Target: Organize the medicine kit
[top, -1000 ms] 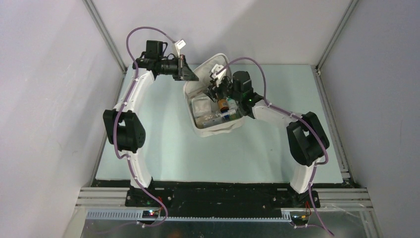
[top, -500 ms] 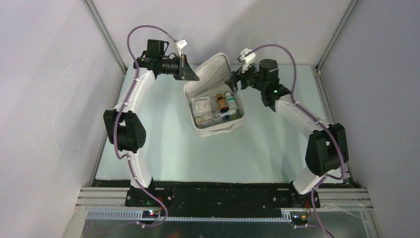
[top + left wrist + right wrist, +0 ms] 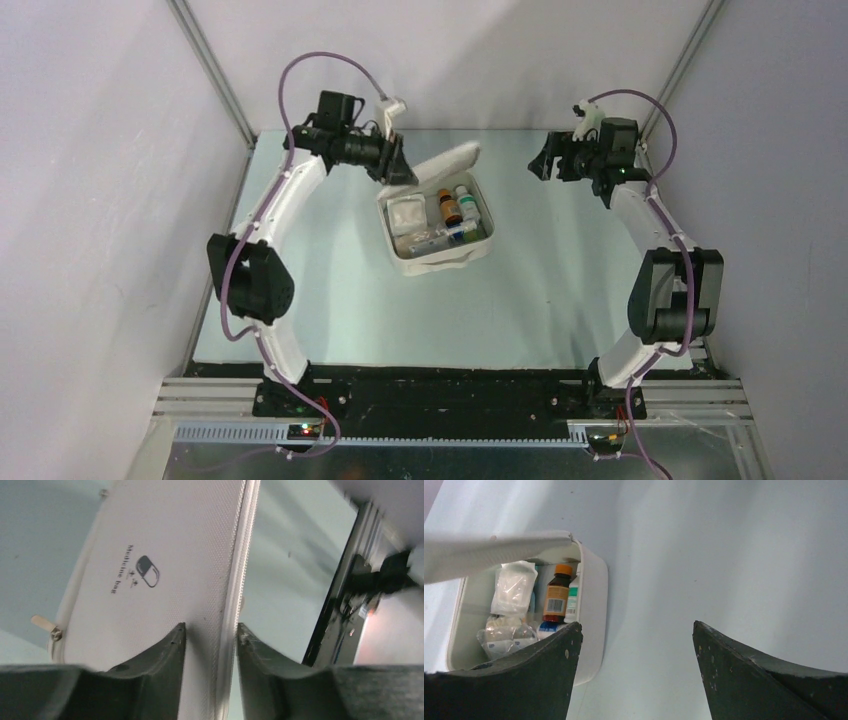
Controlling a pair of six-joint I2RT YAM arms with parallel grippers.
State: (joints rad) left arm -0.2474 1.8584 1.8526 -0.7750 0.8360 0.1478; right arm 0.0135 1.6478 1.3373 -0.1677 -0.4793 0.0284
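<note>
The white medicine kit (image 3: 442, 255) sits mid-table with its hinged lid (image 3: 440, 163) tilted partly down over the tray. Inside lie an amber bottle (image 3: 451, 209), a white bottle (image 3: 464, 203) and clear packets (image 3: 407, 215). My left gripper (image 3: 398, 170) is partly open around the lid's edge; the left wrist view shows the lid (image 3: 165, 555) with its pill logo (image 3: 147, 571) between the fingers (image 3: 170, 650). My right gripper (image 3: 543, 165) is open and empty, far right of the kit. The right wrist view shows the kit (image 3: 594, 605) and amber bottle (image 3: 557, 597) at left.
Grey walls and metal frame posts (image 3: 215, 70) bound the pale table (image 3: 560, 300). A black rail (image 3: 450, 385) runs along the near edge by the arm bases.
My right gripper has left the kit's inside and swung far to the right. My left gripper has moved toward the table's near edge with the lid, tipping it down over the tray.
</note>
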